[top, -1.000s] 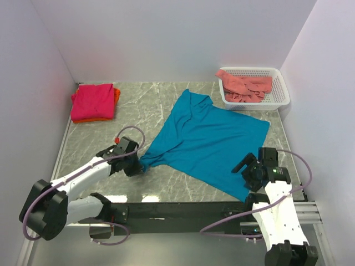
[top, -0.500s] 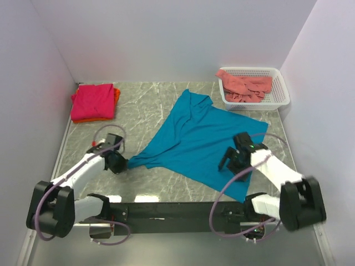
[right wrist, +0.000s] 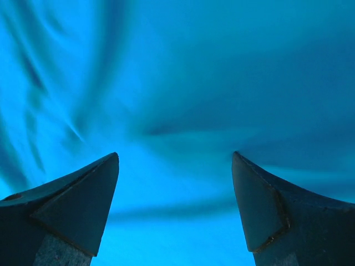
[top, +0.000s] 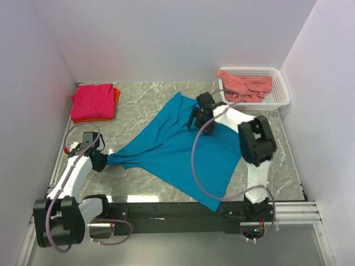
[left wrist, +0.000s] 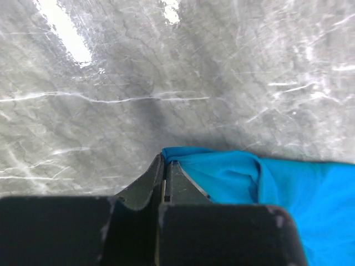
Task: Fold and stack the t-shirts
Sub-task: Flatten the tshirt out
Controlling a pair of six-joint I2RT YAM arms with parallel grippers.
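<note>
The teal-blue t-shirt (top: 166, 149) lies spread and stretched across the middle of the marble table. My left gripper (top: 103, 160) is shut on its left corner (left wrist: 222, 169), low over the table at the left; the jaws (left wrist: 165, 160) pinch the cloth's edge. My right gripper (top: 198, 118) hovers open over the shirt's far end, with only teal cloth (right wrist: 177, 83) between its fingers. A folded magenta-pink t-shirt (top: 93, 101) rests on a folded orange one (top: 116, 94) at the far left. A crumpled salmon-pink t-shirt (top: 244, 84) lies in the basket.
The white mesh basket (top: 282, 95) stands at the far right corner. White walls close in the table on the left, back and right. Bare marble (top: 138, 105) shows between the stack and the teal shirt.
My left gripper pulled the teal shirt's corner leftwards, stretching the cloth. My right arm swung from the near right edge across the shirt to its far end.
</note>
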